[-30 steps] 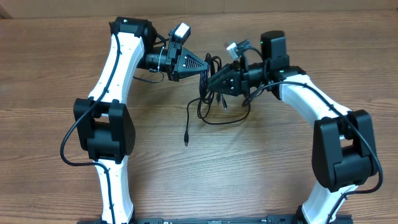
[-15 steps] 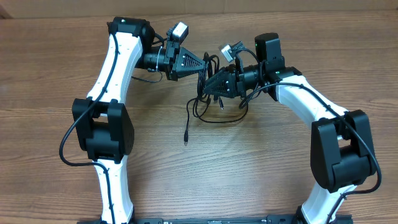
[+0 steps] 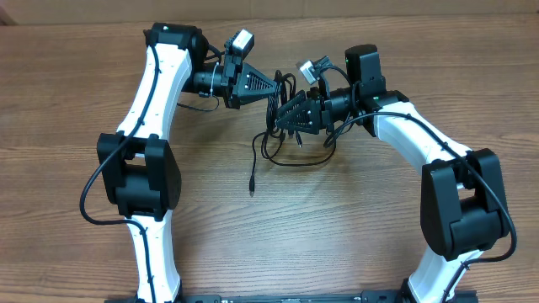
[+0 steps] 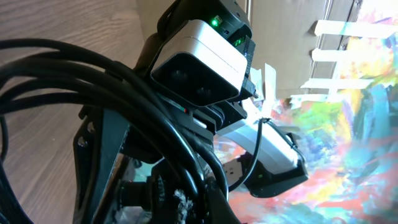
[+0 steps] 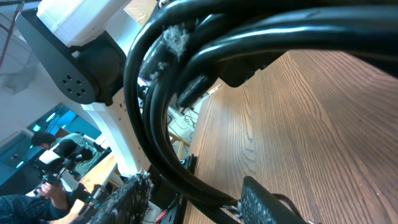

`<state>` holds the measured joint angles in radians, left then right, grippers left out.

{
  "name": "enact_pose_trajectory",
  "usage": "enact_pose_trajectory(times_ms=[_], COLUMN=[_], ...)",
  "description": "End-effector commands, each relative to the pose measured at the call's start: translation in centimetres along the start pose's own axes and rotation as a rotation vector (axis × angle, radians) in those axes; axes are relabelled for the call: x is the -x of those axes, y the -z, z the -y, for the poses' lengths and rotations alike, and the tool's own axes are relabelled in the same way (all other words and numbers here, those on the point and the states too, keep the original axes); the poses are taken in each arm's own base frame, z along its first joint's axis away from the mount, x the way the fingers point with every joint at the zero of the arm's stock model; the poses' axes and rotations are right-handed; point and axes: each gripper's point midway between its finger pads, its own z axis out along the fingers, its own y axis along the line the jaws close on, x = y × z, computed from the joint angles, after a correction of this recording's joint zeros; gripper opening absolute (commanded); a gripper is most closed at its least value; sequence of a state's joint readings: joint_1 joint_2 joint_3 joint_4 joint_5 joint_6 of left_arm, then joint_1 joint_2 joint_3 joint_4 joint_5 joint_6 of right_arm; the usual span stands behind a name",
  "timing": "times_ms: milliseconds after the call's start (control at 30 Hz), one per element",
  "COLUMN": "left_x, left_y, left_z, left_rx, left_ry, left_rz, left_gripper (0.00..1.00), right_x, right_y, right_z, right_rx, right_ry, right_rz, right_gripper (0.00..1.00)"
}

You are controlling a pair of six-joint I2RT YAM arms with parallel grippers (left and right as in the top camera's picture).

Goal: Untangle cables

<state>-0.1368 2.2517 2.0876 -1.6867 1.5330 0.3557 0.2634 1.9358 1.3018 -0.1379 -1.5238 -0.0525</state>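
Nearest to me, bare wooden tabletop runs between the two arm bases. Past that, one loose plug end of the cables hangs above the wood, left of centre, and its cord leads away toward the far side. Behind it a few open loops hang above the tabletop, spreading to the right beneath the right arm's wrist.

From those loops the cords rise into a tight bundle between the two grippers, which point at each other just past the middle of the tabletop.

The right gripper reaches in from the right, its tip against the bundle. In its wrist view the two ribbed pads stand apart, so I read the jaws as partly open, not clamping. The cables sweep across the top of that view and curve down between the pads.

Slightly farther off and to the left, the left gripper meets the top of the bundle. Its jaws are closed on the cables, which hang down from its tip. In its wrist view the cables cross close to the lens and converge low in the picture. The right wrist camera sits directly behind them with a green light showing.
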Motion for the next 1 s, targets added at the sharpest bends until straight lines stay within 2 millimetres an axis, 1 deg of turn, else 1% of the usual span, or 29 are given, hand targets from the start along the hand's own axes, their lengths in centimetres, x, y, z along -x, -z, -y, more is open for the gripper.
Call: enact_pose_trajectory(times_ms=[0,167,333,400,500,533,600,700,767,900,967], left_x=[0.45,0.43,0.42,0.42,0.42,0.42,0.41,0.41,0.41,0.30,0.21], left_y=[0.30,0.25,0.23,0.23,0.22,0.22,0.20,0.20,0.20,-0.09,-0.31], left_z=[0.89,0.89,0.89,0.89,0.89,0.89,0.89,0.88,0.87,0.90,0.91], left_rx=[-0.045,-0.045,-0.046,-0.046,-0.046,-0.046,-0.046,-0.046,-0.046,-0.046,-0.046], left_ry=[0.034,0.049,0.139,0.159,0.161,0.177,0.219,0.241,0.241,0.241,0.241], left_rz=[0.022,0.021,0.018,0.018,0.018,0.017,0.016,0.015,0.015,0.008,0.003], left_gripper=[0.04,0.04,0.04,0.04,0.05,0.04,0.04,0.04,0.04,0.04,0.04], right_x=[0.16,0.15,0.19,0.24,0.24,0.24,0.27,0.29,0.29,0.31,0.28], right_y=[-0.48,-0.50,-0.50,-0.50,-0.50,-0.50,-0.50,-0.50,-0.50,-0.53,-0.74], right_z=[-0.63,-0.64,-0.64,-0.64,-0.64,-0.64,-0.64,-0.65,-0.64,-0.66,-0.74], right_rx=[0.032,0.032,0.032,0.032,0.032,0.032,0.032,0.032,0.032,0.033,0.037], right_ry=[0.022,0.022,0.026,0.033,0.033,0.033,0.037,0.040,0.040,0.044,0.047], right_rz=[-0.008,-0.008,-0.008,-0.008,-0.008,-0.008,-0.008,-0.008,-0.008,-0.008,-0.012], right_gripper=[0.48,0.47,0.47,0.43,0.42,0.40,0.33,0.31,0.32,0.41,0.43])
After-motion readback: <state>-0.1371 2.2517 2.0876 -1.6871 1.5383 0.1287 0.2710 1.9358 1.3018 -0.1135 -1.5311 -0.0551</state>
